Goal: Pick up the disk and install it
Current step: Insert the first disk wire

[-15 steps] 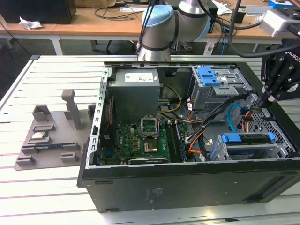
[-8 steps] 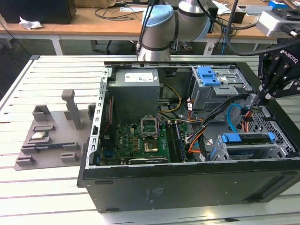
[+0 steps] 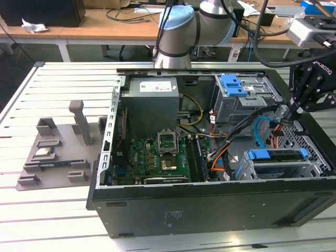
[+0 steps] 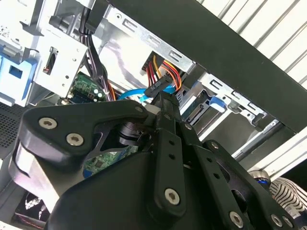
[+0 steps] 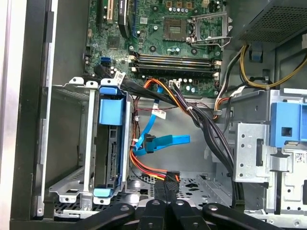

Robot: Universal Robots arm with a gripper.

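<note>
Disk (image 3: 277, 157) already sat in drive cage (image 5: 88, 143), lower right of exterior view. Fingers (image 5: 159, 191) pinched shut on black power plug (image 5: 171, 176), near cage in first wrist view. Looks like cabling stage; plug wants squaring to disk's port, imo.

We are holding our arm (image 3: 178, 31) arched toward the exterior view's right, pointing our gripper (image 3: 291, 110) steeply downward, pressing its fingers (image 5: 157, 199) tightly together.
</note>
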